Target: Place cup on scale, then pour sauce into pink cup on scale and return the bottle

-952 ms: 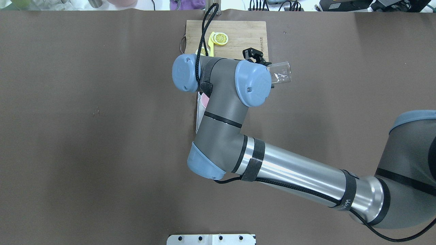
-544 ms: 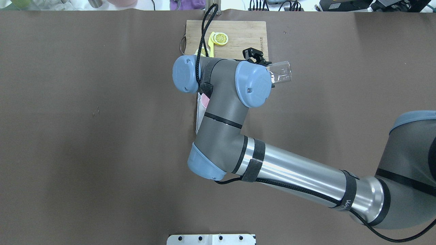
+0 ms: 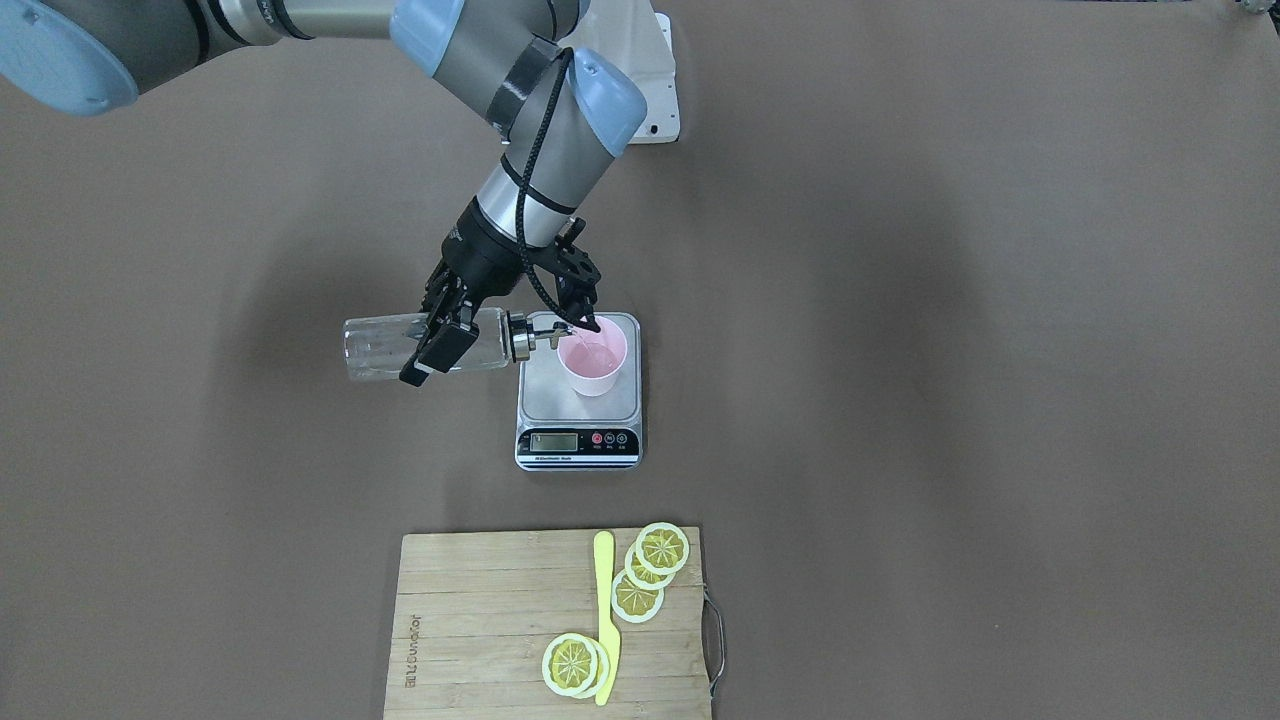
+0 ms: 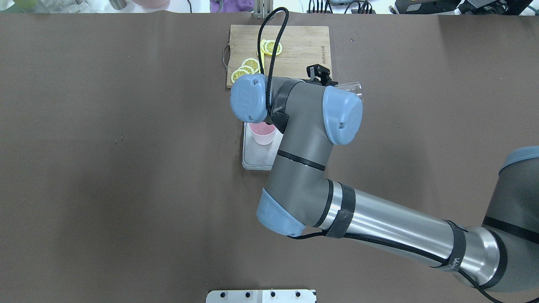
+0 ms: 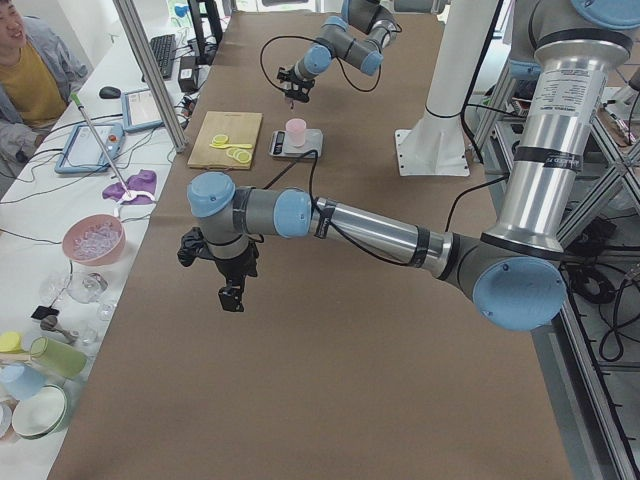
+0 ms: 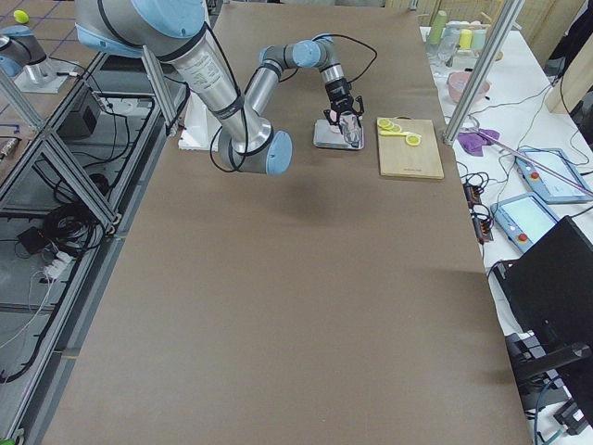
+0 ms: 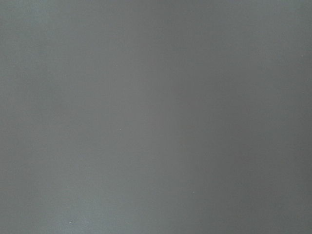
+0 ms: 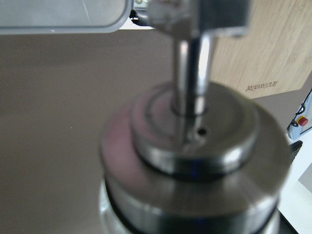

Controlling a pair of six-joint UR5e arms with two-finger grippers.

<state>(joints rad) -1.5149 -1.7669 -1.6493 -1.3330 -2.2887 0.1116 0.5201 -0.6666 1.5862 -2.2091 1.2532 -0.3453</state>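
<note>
Its arm shifted sideways since a moment ago, uncovering the cup [image 4: 263, 134] from overhead, the right gripper [image 3: 440, 345] stays clenched on the bottle [image 3: 380, 348], held level with its spout just ahead over the cup, which stands on the scale [image 3: 545, 402] beneath, so placing is done, pouring looks under way, and returning the bottle remains

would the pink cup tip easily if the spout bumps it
Likely light: the cup looks like small, thin plastic. Tapering to a narrow base on the smooth steel scale, it may slide or tip.
</note>
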